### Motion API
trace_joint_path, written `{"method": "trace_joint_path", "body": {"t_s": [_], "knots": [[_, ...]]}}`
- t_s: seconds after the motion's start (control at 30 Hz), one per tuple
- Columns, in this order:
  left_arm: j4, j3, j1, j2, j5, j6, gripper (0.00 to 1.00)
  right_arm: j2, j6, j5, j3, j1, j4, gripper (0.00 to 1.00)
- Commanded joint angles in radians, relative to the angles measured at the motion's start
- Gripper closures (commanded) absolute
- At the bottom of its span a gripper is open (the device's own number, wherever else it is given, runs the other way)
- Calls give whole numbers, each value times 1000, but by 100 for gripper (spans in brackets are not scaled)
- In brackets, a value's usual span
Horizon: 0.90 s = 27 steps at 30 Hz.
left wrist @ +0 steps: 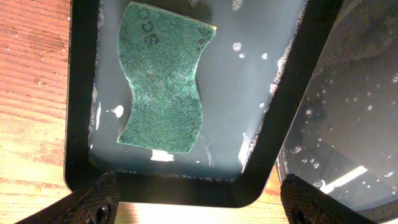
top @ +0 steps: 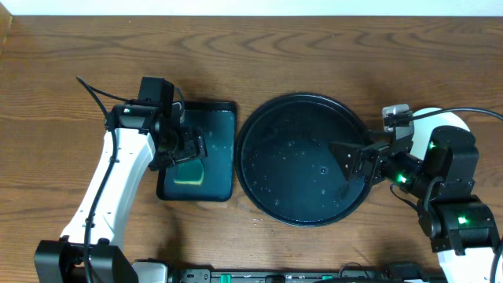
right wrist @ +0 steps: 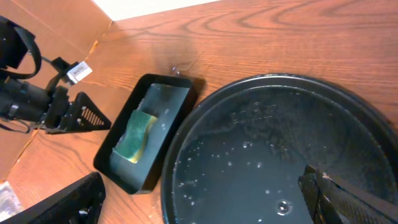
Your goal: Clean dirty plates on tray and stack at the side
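The large round black tray (top: pixel 302 110) sits mid-table, wet with droplets, and no plates lie on it; it also shows in the right wrist view (right wrist: pixel 261 99). A pale round plate shape (top: pixel 449 120) lies on the wood just right of the tray, mostly hidden under my right arm. I cannot tell how many plates are there. My right gripper (top: pixel 350 165) is open and empty over the tray's right part (right wrist: pixel 205 208). My left gripper (top: pixel 182 151) is open and empty above the smaller rectangular tray (left wrist: pixel 202 211).
The rectangular dark-teal tray (top: pixel 220 118) stands left of the black tray and holds soapy water and a green-and-yellow sponge (top: pixel 189 173) (left wrist: pixel 165 81) (right wrist: pixel 137 137). Brown wood tabletop (top: pixel 314 39) surrounds both trays.
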Motion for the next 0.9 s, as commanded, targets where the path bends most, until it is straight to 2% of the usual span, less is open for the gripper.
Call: {"method": "trace_joint_path", "body": {"t_s": [0.0,0.2,0.43,0.47,0.5,0.63,0.87], "knots": [[-3,10,2,-2,-3,-1,16,-3,89,0,9,23,0,1],[-3,10,2,-2,-3,-1,16,-3,82,0,9,23,-6,1],[-3,10,2,-2,-3,-1,16,-12,-144,31,5,23,-25,1],[-3,10,2,-2,-2,-1,16,-41,-233,33,-20,26,-5,1],[-3,10,2,-2,-3,-1,16,-63,-257,52,-45,26,19,1],[-3,10,2,-1,-3,-1,16,-204,-261,184,-226,31,179,1],[-3,10,2,-2,-3,-1,16,-552,-262,261,-592,26,376,1]]}}
